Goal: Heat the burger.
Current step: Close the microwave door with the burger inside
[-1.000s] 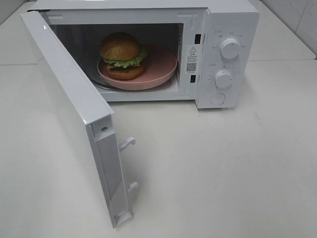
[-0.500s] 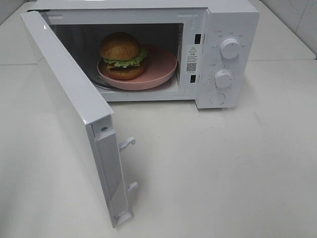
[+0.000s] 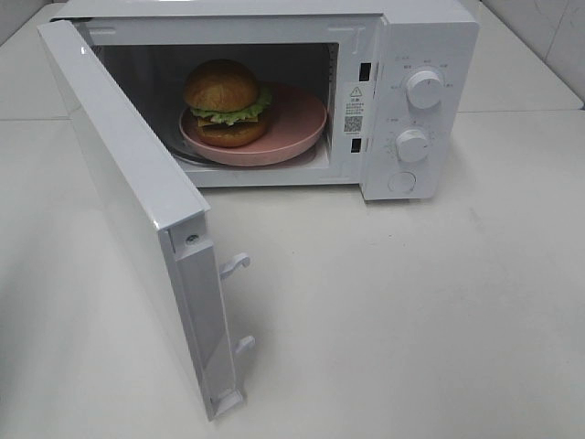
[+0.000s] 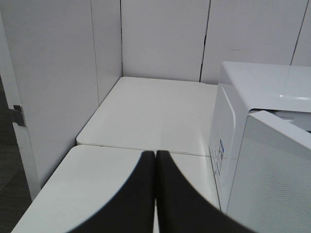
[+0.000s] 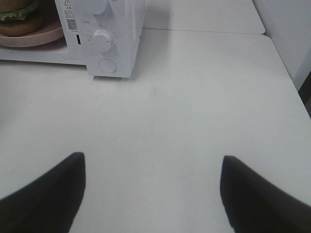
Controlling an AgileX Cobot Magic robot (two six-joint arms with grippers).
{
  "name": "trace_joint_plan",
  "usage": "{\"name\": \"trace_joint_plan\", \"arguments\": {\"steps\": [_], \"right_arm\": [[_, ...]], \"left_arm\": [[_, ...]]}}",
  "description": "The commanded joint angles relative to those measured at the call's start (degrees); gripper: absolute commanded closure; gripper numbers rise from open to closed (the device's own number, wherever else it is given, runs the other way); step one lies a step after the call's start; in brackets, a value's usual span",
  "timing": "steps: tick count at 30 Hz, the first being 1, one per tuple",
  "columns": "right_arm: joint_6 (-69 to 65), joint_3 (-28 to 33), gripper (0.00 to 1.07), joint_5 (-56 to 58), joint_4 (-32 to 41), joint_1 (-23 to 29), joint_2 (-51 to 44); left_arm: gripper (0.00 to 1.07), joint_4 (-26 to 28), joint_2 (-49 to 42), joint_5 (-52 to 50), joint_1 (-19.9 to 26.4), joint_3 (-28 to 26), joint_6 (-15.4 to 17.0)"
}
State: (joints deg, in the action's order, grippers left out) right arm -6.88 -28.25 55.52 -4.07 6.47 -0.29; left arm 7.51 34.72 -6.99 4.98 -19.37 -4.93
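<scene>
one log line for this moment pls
burger on plate in microwave | door open | left hand shut, empty | right hand open, empty

Found left claw (image 4: 155, 153) fully closed, dark fingers (image 4: 138, 194) pressed flat together with nothing between, poised above counter (image 4: 146, 111) near its left edge. Found right claw (image 5: 151, 156) spread wide, fingers (image 5: 46, 194) well apart, gripping nothing, poised above counter toward its right edge.

The left pincer (image 4: 155, 160) is closed beside the microwave (image 4: 252, 141).
</scene>
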Motion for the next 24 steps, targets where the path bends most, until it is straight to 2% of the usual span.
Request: {"name": "trace_joint_plan", "arguments": {"steps": [1,2,4,6,7,8,9,10,11,12,13,14,15,16,17,19,24], "right_arm": [[-0.4,0.1,0.34,-0.5,0.0,-0.3,-1.5],[-0.4,0.1,0.34,-0.5,0.0,-0.3,-1.5],[-0.4,0.1,0.34,-0.5,0.0,-0.3,-1.5],[-0.4,0.1,0.34,-0.5,0.0,-0.3,-1.5],[-0.4,0.1,0.34,-0.5,0.0,-0.3,-1.5],[-0.4,0.1,0.34,-0.5,0.0,-0.3,-1.5],[-0.4,0.1,0.34,-0.5,0.0,-0.3,-1.5],[-0.4,0.1,0.34,-0.5,0.0,-0.3,-1.5],[-0.4,0.1,0.34,-0.5,0.0,-0.3,-1.5],[-0.4,0.1,0.34,-0.5,0.0,-0.3,-1.5],[-0.4,0.1,0.34,-0.5,0.0,-0.3,-1.5],[-0.4,0.1,0.34,-0.5,0.0,-0.3,-1.5],[-0.4,0.1,0.34,-0.5,0.0,-0.3,-1.5],[-0.4,0.1,0.34,-0.5,0.0,-0.3,-1.5],[-0.4,0.1,0.34,-0.5,0.0,-0.3,-1.5],[-0.4,0.1,0.34,-0.5,0.0,-0.3,-1.5],[-0.4,0.1,0.34,-0.5,0.0,-0.3,-1.5]], "left_arm": [[1.07,0.0,2.2,-8.5,0.1,2.5,-0.1],[1.07,-1.1,4.3,-13.2,0.1,4.4,0.0],[1.07,-1.6,5.5,-14.3,0.1,4.8,0.3],[1.07,-5.2,9.3,-15.7,0.1,5.4,2.3],[1.07,-5.2,9.3,-15.7,0.1,5.4,2.3],[1.07,-8.8,12.2,-17.7,0.1,5.4,4.5],[1.07,-8.8,12.2,-17.7,0.1,5.4,4.5],[1.07,-13.5,15.0,-20.4,0.1,5.4,6.9],[1.07,-15.1,16.6,-21.3,0.1,5.4,8.6],[1.07,-15.1,16.6,-21.3,0.1,5.4,8.6],[1.07,-19.3,19.4,-23.1,0.1,5.4,12.0],[1.07,-21.3,20.7,-24.5,0.1,5.4,13.8],[1.07,-21.3,20.7,-24.5,0.1,5.4,13.8],[1.07,-25.0,23.1,-27.3,0.1,5.4,16.2],[1.07,-25.0,23.1,-27.3,0.1,5.4,16.2],[1.07,-29.3,27.2,-31.4,0.1,5.3,17.5],[1.07,-31.0,33.2,-36.4,-0.5,5.2,18.3]]}}
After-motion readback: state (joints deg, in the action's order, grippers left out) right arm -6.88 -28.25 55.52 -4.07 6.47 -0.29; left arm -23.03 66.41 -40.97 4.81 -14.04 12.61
